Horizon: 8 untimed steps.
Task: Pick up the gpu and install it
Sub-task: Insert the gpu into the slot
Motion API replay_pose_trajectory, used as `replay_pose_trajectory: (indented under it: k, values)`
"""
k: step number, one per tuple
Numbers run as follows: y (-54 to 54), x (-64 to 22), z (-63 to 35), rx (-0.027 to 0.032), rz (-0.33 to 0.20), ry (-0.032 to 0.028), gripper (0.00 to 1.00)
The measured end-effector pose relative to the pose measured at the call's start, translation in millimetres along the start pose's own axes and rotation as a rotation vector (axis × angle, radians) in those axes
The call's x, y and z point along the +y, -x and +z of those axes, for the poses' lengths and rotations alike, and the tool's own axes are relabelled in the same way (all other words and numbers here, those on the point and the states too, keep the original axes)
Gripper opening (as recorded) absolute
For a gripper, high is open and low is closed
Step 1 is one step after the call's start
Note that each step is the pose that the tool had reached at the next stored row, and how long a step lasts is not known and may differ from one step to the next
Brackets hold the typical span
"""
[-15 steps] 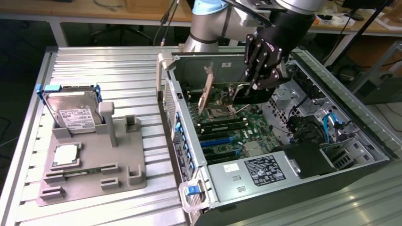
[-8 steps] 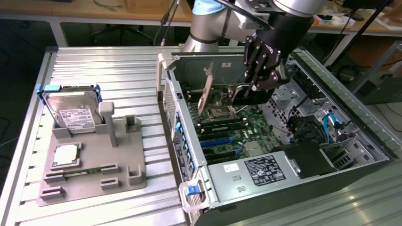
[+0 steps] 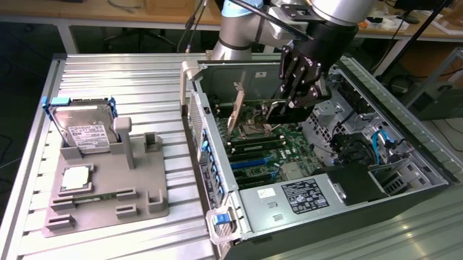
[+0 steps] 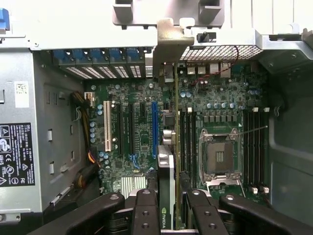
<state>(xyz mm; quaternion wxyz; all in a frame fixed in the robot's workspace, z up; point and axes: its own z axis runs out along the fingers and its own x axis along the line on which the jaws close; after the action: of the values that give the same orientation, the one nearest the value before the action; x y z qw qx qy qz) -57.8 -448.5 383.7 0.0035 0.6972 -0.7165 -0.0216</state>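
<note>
**Gpu clamped in gripper, held over motherboard inside open case**

Closest in the wrist view: black multi-finger gripper [image 4: 171, 208], pads pressed on both faces of the gpu [image 4: 165, 169], a slim grey card with a silver metal end bracket [image 4: 168, 41]. The grip is firm, with no gap between pads and card. The card is seen edge-on and runs from the fingers to the bracket, which is at the case's rear slot wall.

Exterior view, from its left to its right:
- Ribbed aluminium table [image 3: 116, 76] carries a grey plastic fixture tray [image 3: 108, 211].
- 1 silver hard drive with a white label [image 3: 87, 130] stands upright in a blue frame at the back of the tray.
- 1 small square silver processor chip [image 3: 76, 179] lies flat in the tray, in front of the drive.
- The open grey computer case [image 3: 192, 108] lies on its side just beside the tray, with its green motherboard [image 3: 268, 162] exposed.
- The grey robot arm [image 3: 239, 27] reaches down into the case and holds the card over the board.

In the wrist view the card hangs between the long blue expansion slot [image 4: 154, 127] and the black memory slots [image 4: 188, 142]. I cannot tell whether its lower edge touches a slot.
</note>
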Motion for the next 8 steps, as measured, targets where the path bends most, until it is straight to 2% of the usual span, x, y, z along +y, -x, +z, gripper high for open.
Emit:
replay_pose_trajectory:
  k: [8]
  values:
    - [0.0,0.0,0.2,-0.0008,0.005,-0.0002,0.27]
